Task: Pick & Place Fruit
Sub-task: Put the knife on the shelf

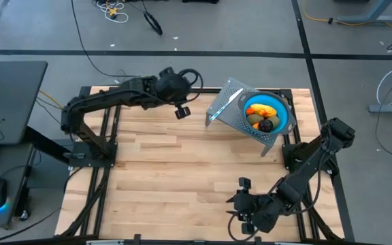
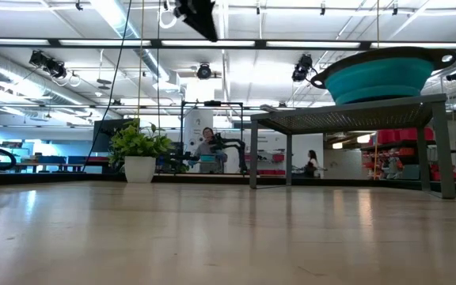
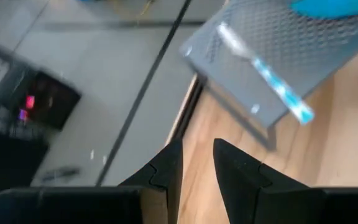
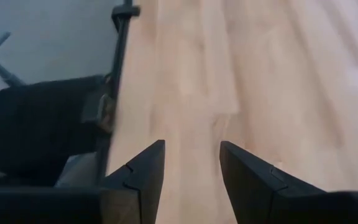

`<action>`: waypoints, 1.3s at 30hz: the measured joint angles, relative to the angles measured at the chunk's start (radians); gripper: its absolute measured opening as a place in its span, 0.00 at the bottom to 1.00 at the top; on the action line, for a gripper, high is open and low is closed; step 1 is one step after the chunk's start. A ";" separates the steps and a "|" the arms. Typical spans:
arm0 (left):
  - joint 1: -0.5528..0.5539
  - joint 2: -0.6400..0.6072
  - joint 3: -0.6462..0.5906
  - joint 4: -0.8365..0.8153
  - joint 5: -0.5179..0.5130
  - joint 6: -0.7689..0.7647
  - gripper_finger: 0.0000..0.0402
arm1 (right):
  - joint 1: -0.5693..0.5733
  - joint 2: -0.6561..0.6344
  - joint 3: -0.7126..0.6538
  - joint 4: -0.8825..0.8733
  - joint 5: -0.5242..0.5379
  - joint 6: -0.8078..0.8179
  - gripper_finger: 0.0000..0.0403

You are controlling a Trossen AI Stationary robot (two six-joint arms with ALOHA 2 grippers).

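Note:
The fruit (image 1: pixel 262 117) lies in a blue bowl (image 1: pixel 282 111): orange, yellow, olive-green and dark purple pieces. The bowl stands on a grey perforated metal stand (image 1: pixel 233 117) at the table's far right, and shows teal in the low view (image 2: pixel 378 75). A silver knife with a blue handle (image 1: pixel 223 107) lies on the stand, also in the left wrist view (image 3: pixel 272 81). My left gripper (image 1: pixel 182 111) hangs above the table, left of the stand, slightly open and empty (image 3: pixel 197 152). My right gripper (image 1: pixel 240 207) is open and empty (image 4: pixel 191 155) near the table's near edge.
The stand's legs (image 2: pixel 442 150) rest on the wooden table (image 1: pixel 182 163). A black frame runs around the table's edges (image 1: pixel 101 163). Bare wood lies in the middle and on the left. A potted plant (image 2: pixel 138 150) stands on the table at its far edge, and people show in the room beyond.

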 joint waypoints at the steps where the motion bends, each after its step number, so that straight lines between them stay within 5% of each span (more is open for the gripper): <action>1: 0.000 -0.002 0.000 -0.032 -0.011 -0.029 0.24 | -0.007 0.000 0.000 0.006 0.013 -0.012 0.41; 6: -0.001 0.007 -0.001 -0.078 -0.001 -0.139 0.24 | -0.049 0.000 0.000 0.081 0.045 -0.091 0.41; 11: -0.007 0.015 -0.111 -0.027 0.212 -0.065 0.24 | -0.084 0.000 0.000 0.125 -0.002 -0.133 0.41; 23: -0.009 -0.016 -0.489 0.414 0.501 0.188 0.24 | -0.051 0.000 0.000 0.121 -0.087 -0.103 0.41; 39: -0.014 -0.011 -0.723 0.951 0.541 0.247 0.24 | -0.029 0.000 0.000 0.118 -0.086 -0.106 0.41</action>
